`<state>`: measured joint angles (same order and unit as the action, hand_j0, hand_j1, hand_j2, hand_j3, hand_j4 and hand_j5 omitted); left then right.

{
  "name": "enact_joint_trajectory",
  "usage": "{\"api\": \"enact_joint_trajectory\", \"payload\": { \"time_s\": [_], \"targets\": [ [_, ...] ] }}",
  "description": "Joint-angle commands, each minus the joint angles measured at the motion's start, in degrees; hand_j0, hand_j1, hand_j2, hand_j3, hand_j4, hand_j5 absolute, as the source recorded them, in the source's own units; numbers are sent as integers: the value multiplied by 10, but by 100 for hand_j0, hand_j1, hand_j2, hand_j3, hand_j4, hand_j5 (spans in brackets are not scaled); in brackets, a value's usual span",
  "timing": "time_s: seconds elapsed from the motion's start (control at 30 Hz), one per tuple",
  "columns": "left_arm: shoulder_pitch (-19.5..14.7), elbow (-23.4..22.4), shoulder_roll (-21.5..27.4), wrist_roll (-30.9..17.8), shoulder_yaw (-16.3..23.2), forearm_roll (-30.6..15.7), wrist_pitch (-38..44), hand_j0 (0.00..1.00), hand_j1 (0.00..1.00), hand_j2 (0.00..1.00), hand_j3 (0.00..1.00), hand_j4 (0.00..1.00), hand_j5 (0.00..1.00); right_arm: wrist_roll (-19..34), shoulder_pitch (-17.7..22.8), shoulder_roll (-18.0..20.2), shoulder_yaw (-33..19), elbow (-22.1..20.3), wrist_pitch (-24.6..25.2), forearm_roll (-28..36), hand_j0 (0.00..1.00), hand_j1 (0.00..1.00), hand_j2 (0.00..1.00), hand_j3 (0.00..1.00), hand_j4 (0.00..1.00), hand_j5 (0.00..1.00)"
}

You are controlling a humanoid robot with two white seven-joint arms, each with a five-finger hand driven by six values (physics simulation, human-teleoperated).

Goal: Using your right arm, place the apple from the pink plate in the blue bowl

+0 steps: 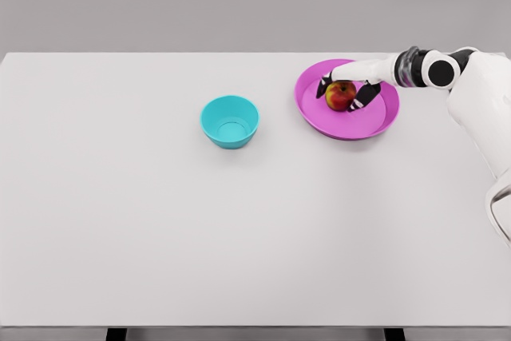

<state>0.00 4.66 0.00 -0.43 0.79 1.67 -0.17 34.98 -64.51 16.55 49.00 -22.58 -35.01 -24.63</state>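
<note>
Right hand (pixel 345 90) brackets the apple (pixel 341 95) on the pink plate (pixel 346 124).

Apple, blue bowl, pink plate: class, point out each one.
apple (pixel 341 95), head view, its red front.
blue bowl (pixel 229 132), head view, its outer wall.
pink plate (pixel 349 128), head view, its near rim.

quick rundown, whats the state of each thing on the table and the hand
apple: on the pink plate, between the right hand's fingers, not lifted
pink plate: flat on the table, holding the apple
blue bowl: upright, empty, left of the plate
right hand: over the plate, fingers curled around the apple
table: white, bearing bowl and plate
</note>
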Motion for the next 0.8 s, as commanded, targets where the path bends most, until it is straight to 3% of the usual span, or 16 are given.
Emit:
{"api": "enact_joint_trajectory", "payload": {
  "time_s": [0.0, 0.37, 0.63, 0.77],
  "targets": [
    [0, 0, 0, 0, 0, 0, 0, 100, 100, 100, 100, 100, 100, 0, 0, 0, 2, 2, 0, -1, 48, 48, 48, 48, 48, 48],
    [0, 0, 0, 0, 0, 0, 0, 100, 100, 100, 100, 100, 100, 0, -4, 4, -2, -12, 0, 1, 46, 46, 46, 46, 46, 46],
    [0, 0, 0, 0, 0, 0, 0, 100, 100, 100, 100, 100, 100, 0, -7, 11, -4, -52, 0, 4, 46, 46, 46, 46, 46, 46],
    [0, 0, 0, 0, 0, 0, 0, 100, 100, 100, 100, 100, 100, 0, -5, 25, -4, -95, 0, 6, 46, 46, 46, 46, 46, 46]
  ]
}}
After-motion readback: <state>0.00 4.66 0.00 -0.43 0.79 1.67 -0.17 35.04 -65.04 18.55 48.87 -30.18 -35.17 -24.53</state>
